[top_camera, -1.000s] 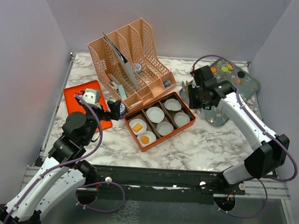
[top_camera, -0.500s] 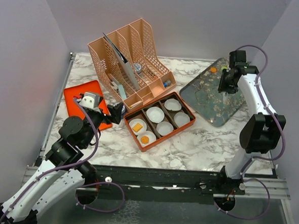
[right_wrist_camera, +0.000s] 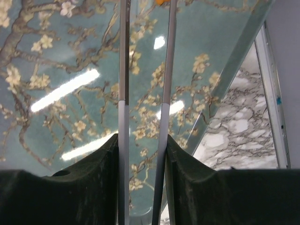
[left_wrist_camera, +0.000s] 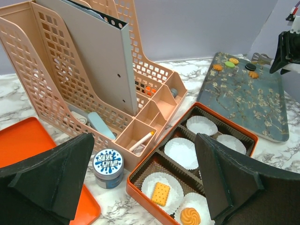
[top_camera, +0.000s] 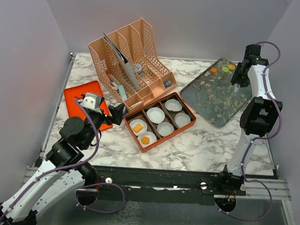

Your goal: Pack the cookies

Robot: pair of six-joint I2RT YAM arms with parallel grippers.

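Observation:
Cookies lie at the far end of the blue floral tray [top_camera: 217,96]: an orange round [top_camera: 214,70], a green round [top_camera: 225,69] and another orange one [top_camera: 231,67]. The left wrist view also shows a black round [left_wrist_camera: 250,66] there. A yellow-orange square cookie [left_wrist_camera: 161,193] and an orange swirl round [left_wrist_camera: 190,216] sit in paper cups in the orange box [top_camera: 187,126]. My right gripper [top_camera: 237,81] is shut on metal tongs [right_wrist_camera: 123,93] above the tray's far right part; their tips show in the left wrist view. My left gripper [left_wrist_camera: 145,138] is open and empty, near the box's left end.
A peach mesh desk organizer [top_camera: 130,60] stands behind the box. A blue-and-white tin [left_wrist_camera: 108,166] stands between the organizer and an orange lid [top_camera: 82,100]. Several empty white paper cups [left_wrist_camera: 182,152] fill the box's other compartments. Walls close in the table's sides.
My right arm has swung from beside the box to the tray's far right corner. My left arm has barely moved.

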